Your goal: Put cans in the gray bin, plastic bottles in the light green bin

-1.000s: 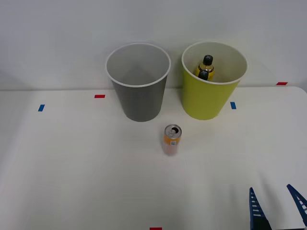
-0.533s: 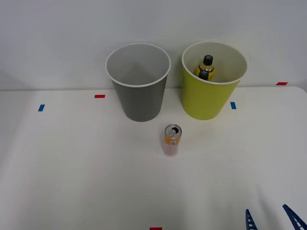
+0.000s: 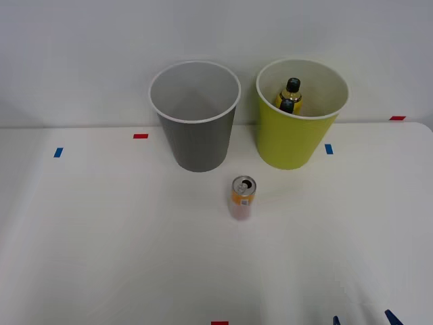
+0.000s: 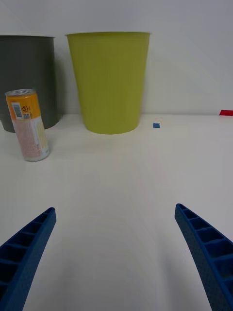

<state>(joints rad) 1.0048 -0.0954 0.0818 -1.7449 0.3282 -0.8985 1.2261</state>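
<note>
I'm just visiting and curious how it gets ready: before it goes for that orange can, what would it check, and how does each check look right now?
1. Can upright on the table: ok.
2. Right gripper open and empty: ok.
3. Gray bin standing, mouth unblocked: ok.
4. Plastic bottles already in the light green bin: ok.
5. Gripper lined up on the can: not ok, the can sits off to one side.

front: high, forward-down | wrist: low, level | shared: can point(image 3: 243, 196), bins
</note>
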